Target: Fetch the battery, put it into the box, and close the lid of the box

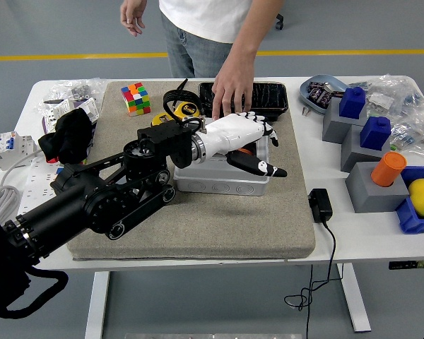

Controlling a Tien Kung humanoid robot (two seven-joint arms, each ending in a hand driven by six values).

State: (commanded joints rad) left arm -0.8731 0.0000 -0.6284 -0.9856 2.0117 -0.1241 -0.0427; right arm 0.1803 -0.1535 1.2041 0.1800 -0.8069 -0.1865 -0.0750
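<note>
Left robot hand (244, 141) released, fingers spread over grey box (222, 180); no legible writing visible.

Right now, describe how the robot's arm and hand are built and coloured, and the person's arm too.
The left arm is black, made of chunky round joint housings with small silver screws. A silver ring at the wrist joins it to the left hand, which has a glossy white shell and white fingers with black tips, and a black thumb. The person's hand and forearm are bare below a white T-shirt.
</note>
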